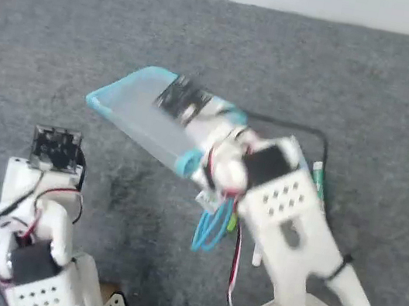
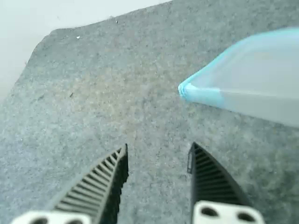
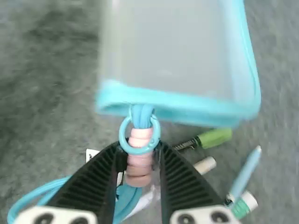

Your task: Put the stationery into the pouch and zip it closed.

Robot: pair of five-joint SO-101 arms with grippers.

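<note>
Translucent teal-edged pouch [image 1: 155,117], mid-way across the grey felt mat [image 1: 67,36]: probably light, soft-walled and prone to sag, so best taken by its trim or pink bead pull [image 3: 139,163]. The right gripper [image 3: 138,150] clamps that pull. The left gripper [image 2: 159,147] is parted near a pouch corner. Pens [image 3: 245,175] lie beside.

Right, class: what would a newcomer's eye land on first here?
The see-through pouch with blue edging, mid-mat, stands out first, the right gripper shut on its pink zip pull. Pens lie loose on the grey mat beside it. The left gripper hangs open near the pouch's corner.
</note>
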